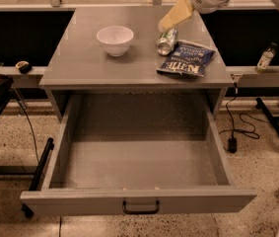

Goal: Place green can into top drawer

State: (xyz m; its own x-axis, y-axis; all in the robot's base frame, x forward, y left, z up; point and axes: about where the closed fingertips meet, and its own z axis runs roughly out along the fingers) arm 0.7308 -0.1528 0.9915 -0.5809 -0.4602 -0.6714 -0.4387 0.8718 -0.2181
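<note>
The green can (166,41) lies on its side on the grey cabinet top (89,63), at the back right, its silver end facing the front. The gripper (171,18) comes down from the upper right on a white arm; its pale fingers (174,16) hang just above and behind the can, partly covering its far end. The top drawer (139,201) is pulled fully out below the cabinet top, with a dark centre handle (140,207) on its front panel. Its inside holds nothing.
A white bowl (115,39) stands left of the can. A blue chip bag (187,59) lies just right and in front of the can. A small bottle (266,58) stands on a ledge at right. Cables lie on the floor at right.
</note>
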